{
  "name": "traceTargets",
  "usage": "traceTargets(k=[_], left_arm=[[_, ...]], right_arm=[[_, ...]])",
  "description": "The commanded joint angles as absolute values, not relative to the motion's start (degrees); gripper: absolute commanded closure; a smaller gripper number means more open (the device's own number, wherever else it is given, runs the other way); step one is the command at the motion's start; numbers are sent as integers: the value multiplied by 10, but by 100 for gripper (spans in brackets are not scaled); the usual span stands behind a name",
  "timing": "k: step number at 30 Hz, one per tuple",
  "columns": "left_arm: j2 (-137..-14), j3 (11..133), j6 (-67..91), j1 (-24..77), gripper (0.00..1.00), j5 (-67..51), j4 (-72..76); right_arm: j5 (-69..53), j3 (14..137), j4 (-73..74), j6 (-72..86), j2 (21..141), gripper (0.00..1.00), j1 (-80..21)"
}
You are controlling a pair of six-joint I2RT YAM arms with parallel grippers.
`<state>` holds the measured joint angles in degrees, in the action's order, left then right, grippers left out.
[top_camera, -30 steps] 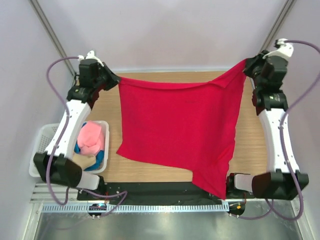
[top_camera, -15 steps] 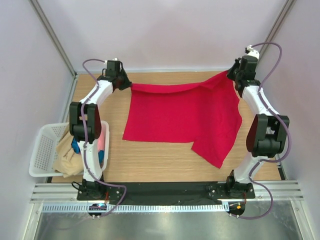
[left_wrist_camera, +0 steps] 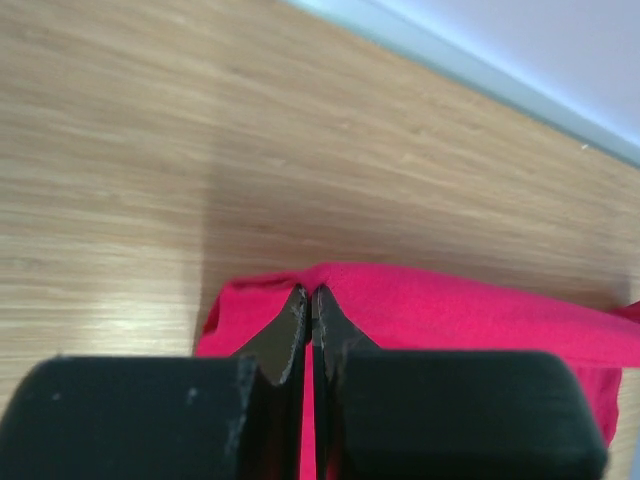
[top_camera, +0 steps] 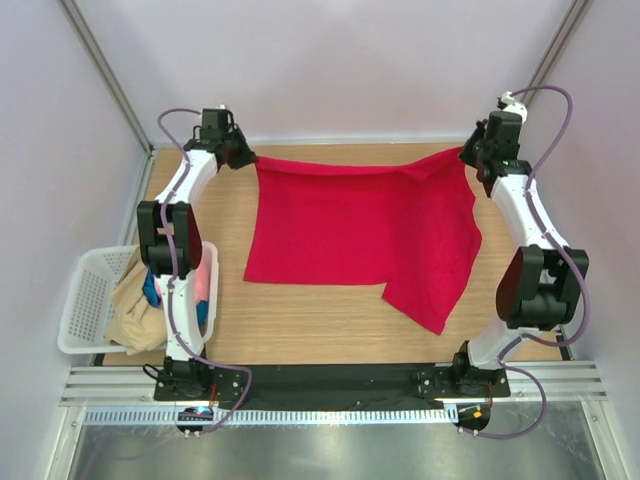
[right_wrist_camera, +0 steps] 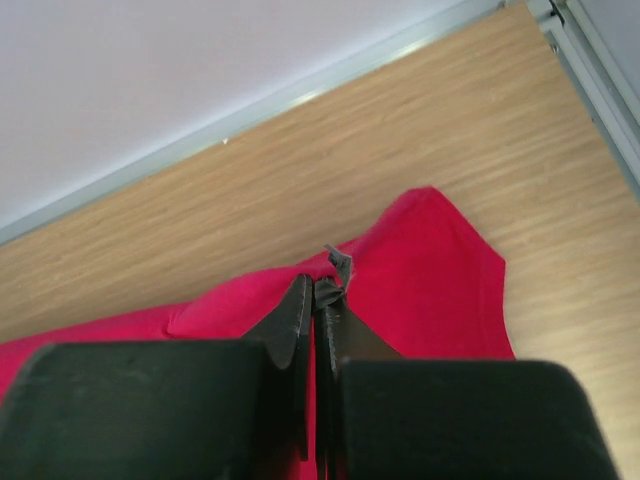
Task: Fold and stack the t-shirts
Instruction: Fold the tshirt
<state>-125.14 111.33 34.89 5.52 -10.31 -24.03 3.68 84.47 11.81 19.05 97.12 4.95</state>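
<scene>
A: The table (top_camera: 330, 330) is taken in from above, and much of its far half is covered by the red shirt (top_camera: 350, 225), spread flat on the near side of both grippers.

B: Stretched between them, yes. One far corner is pinched by the left gripper (top_camera: 243, 157), the other by the right gripper (top_camera: 468, 156). On each wrist view the jaws are pressed together with red cloth nipped at the tips.

A: The cloth is not squared, though. Below the right gripper a flap reaches much nearer the bases than the hem below the left one.

B: That is judged the thing to be dealt with. If the corners are to be laid down, even tension should be applied, so that the far edge, slightly slack between the grippers, is set straight.

A: Lowered together, at one height?

B: Preferably. If one side is released first, the edge may be dragged askew. Only a small bite of cloth is held at each tip, so it could be slipped out by a hard pull.

A: And the basket (top_camera: 85, 300), well back from the left gripper, beside that arm's base?

B: A beige shirt (top_camera: 128, 310), a pink shirt (top_camera: 205, 283) and a blue shirt (top_camera: 150, 290) are heaped in it. None is judged due until the red one is folded.
</scene>
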Motion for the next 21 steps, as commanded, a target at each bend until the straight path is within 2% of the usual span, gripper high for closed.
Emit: traceTargets(k=[1,4,21], left_arm=[[-1262,1125,330,52,100,-132,-283],[-1264,1107,338,51,100,-162,-283],[-1245,1081,330,47,100,-134,-392]], right_arm=[[53,809,151,214,901,99,50],[48,775,161,221,881,99,53],[35,722,261,200,857,99,70]])
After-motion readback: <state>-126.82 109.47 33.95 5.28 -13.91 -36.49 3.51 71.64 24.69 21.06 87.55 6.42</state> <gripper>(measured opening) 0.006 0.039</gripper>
